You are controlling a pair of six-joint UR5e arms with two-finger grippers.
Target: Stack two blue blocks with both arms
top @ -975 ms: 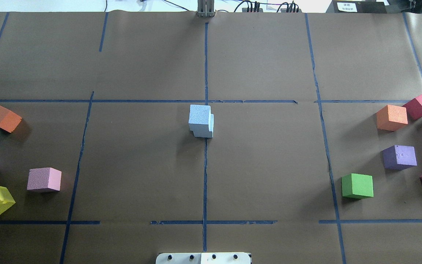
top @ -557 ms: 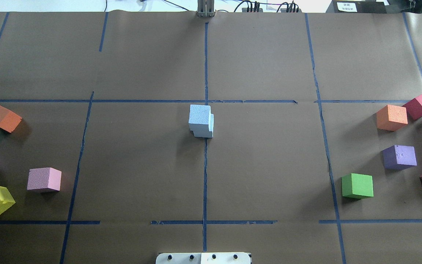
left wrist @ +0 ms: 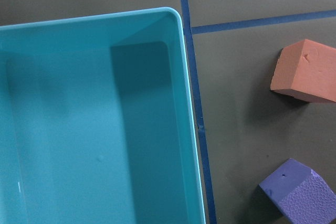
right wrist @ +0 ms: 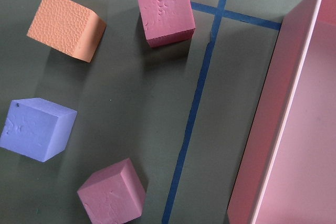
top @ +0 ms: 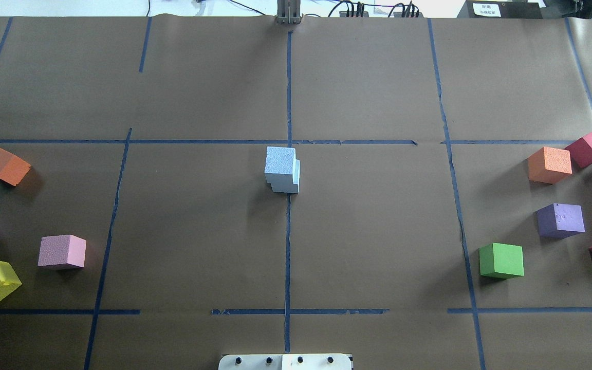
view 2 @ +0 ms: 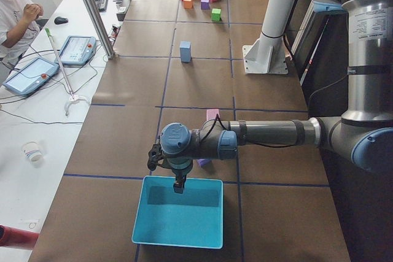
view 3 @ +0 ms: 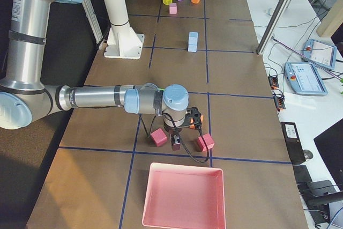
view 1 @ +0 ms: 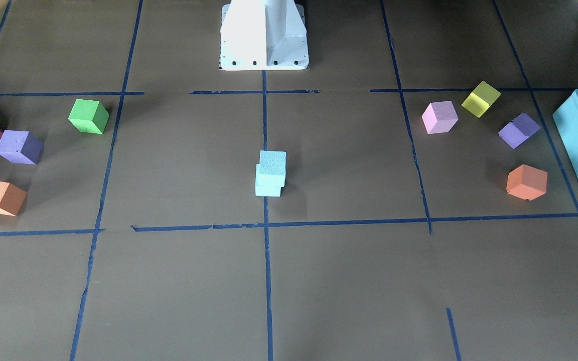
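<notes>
The two blue blocks stand stacked at the table's centre, on the middle tape line. The sky-blue block (top: 280, 161) sits on the pale cyan block (top: 292, 184), slightly offset. The stack also shows in the front view (view 1: 272, 168). Both arms are away from it. My left gripper (view 2: 178, 185) hangs over the near rim of the teal box, far from the stack. My right gripper (view 3: 175, 143) hangs near the crimson cubes by the pink tray. Only the side views show the grippers, so I cannot tell whether they are open or shut. Neither wrist view shows fingers.
A teal box (left wrist: 181, 103) lies at the table's left end and a pink tray (view 3: 182, 197) at the right end. Orange (top: 3, 164), purple, pink and yellow cubes lie on the left. Green (top: 501, 260), purple, orange and crimson cubes lie on the right.
</notes>
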